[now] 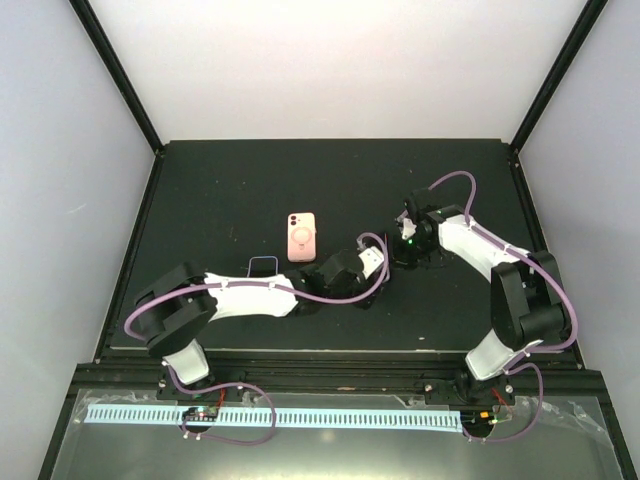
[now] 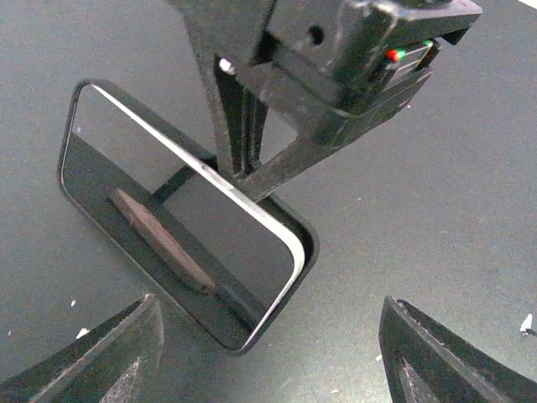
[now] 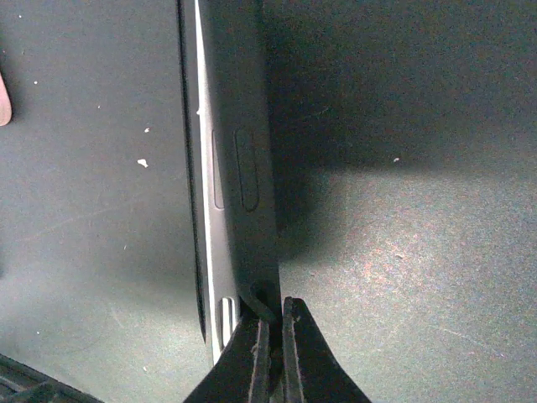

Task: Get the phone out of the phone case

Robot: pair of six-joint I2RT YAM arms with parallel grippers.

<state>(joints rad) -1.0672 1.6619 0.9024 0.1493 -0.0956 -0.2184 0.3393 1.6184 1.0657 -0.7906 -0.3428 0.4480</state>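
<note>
No text, brand, number or sign can be read in any of the views. The phone case (image 1: 302,237) shows only a pale ring on its back, with no lettering that can be made out. The white strip (image 1: 275,416) in front of the desk's (image 1: 220,190) near edge carries a row of small dark marks, too small to read.
</note>
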